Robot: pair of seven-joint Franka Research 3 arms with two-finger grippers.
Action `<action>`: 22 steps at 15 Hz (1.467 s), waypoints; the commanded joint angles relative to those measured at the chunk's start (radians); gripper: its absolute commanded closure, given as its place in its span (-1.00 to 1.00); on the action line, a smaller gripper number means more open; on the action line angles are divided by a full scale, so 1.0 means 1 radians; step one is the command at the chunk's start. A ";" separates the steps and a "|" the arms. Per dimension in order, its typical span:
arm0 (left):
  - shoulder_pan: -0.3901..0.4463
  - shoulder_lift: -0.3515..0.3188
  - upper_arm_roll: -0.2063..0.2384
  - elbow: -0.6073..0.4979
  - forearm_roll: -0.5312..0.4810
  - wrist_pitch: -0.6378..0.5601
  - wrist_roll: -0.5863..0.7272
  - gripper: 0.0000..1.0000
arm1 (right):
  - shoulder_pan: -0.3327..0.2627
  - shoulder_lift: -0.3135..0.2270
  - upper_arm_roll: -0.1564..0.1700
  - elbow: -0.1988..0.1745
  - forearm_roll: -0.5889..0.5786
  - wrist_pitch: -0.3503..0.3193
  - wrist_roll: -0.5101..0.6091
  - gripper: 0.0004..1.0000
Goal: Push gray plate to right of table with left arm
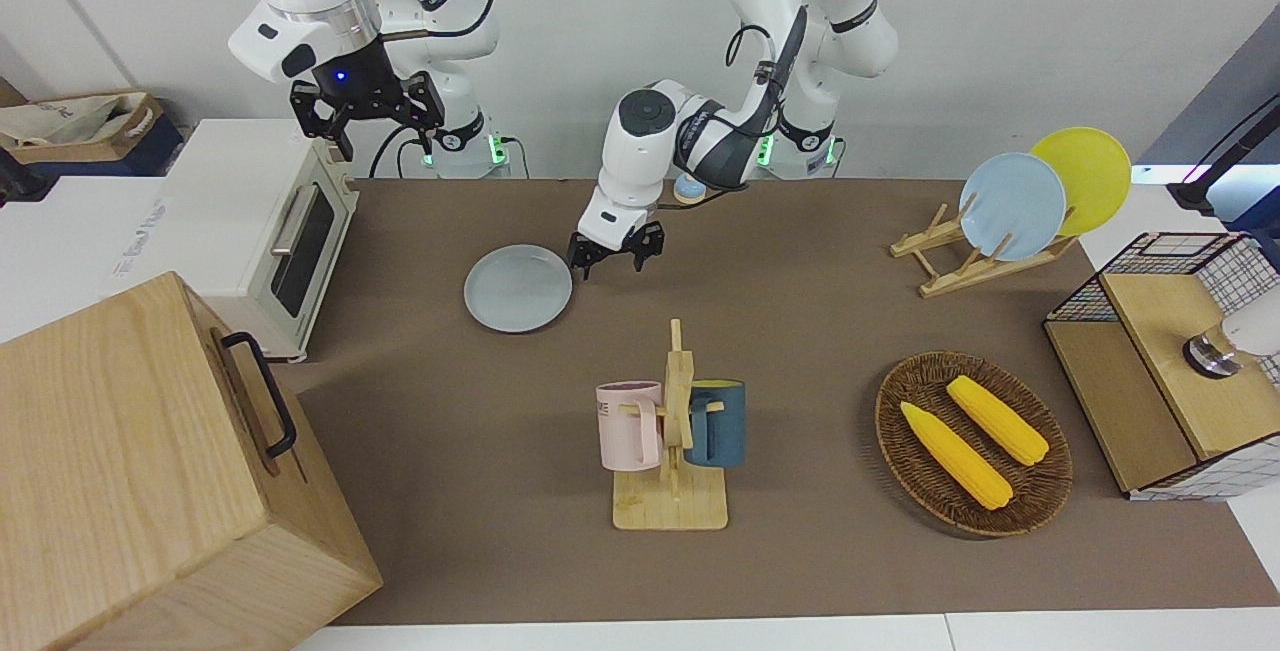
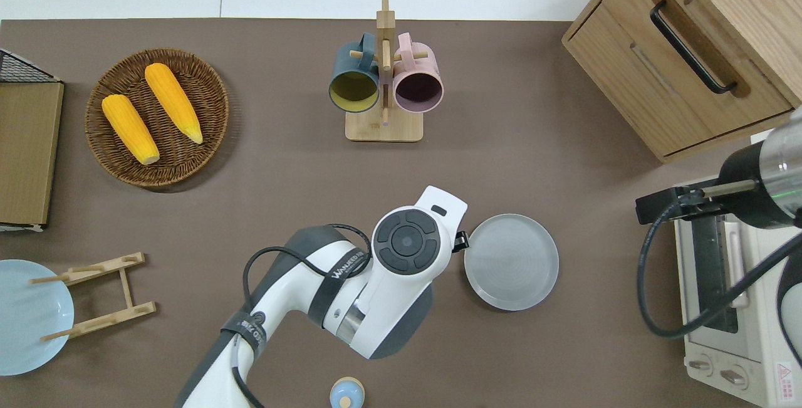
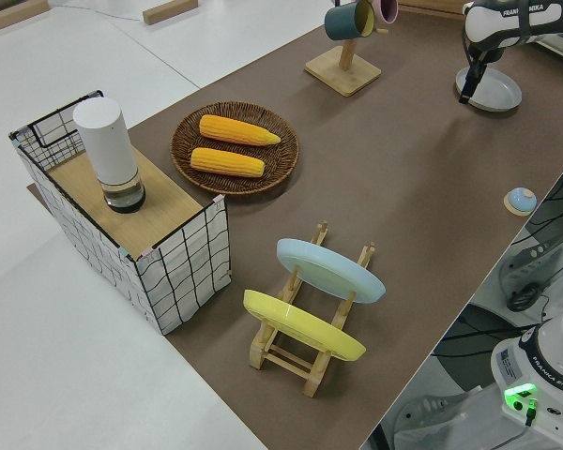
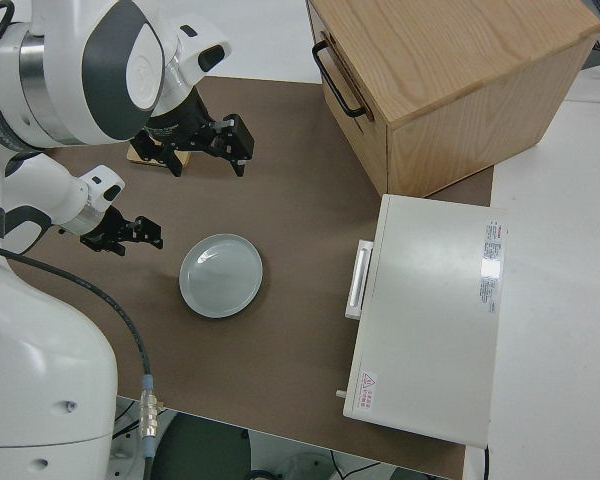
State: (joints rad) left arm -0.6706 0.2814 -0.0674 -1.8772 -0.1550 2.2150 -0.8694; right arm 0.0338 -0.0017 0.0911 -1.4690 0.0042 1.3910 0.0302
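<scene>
Faintly legible, perhaps "FRANKA" — left arm point(image 3: 521, 17).

Gray plate point(image 3: 493, 91) on brown table point(image 3: 422, 187), left gripper point(image 3: 466, 86) just beside it

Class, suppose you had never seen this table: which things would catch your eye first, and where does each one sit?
The left gripper, fingers spread, hangs just beside the gray plate, which lies flat toward the right arm's end of the table. Two bright yellow corn cobs in a wicker basket stand out toward the left arm's end.
</scene>
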 commanded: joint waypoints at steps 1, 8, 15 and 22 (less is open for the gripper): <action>0.089 -0.088 -0.003 -0.023 -0.014 -0.121 0.142 -0.97 | -0.011 -0.008 0.006 -0.001 0.008 -0.012 -0.003 -0.97; 0.382 -0.238 0.003 -0.008 -0.006 -0.422 0.544 -0.98 | -0.011 -0.008 0.004 0.001 0.008 -0.012 -0.003 -0.97; 0.450 -0.271 0.032 0.120 0.115 -0.508 0.662 -0.98 | -0.011 -0.008 0.006 0.001 0.008 -0.012 -0.003 -0.97; 0.453 -0.268 0.162 0.242 0.159 -0.592 0.941 -0.98 | -0.011 -0.008 0.006 -0.001 0.008 -0.012 -0.003 -0.97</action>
State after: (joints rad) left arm -0.2169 0.0038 0.0811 -1.6748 -0.0404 1.6641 -0.0277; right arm 0.0338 -0.0017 0.0911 -1.4690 0.0042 1.3910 0.0302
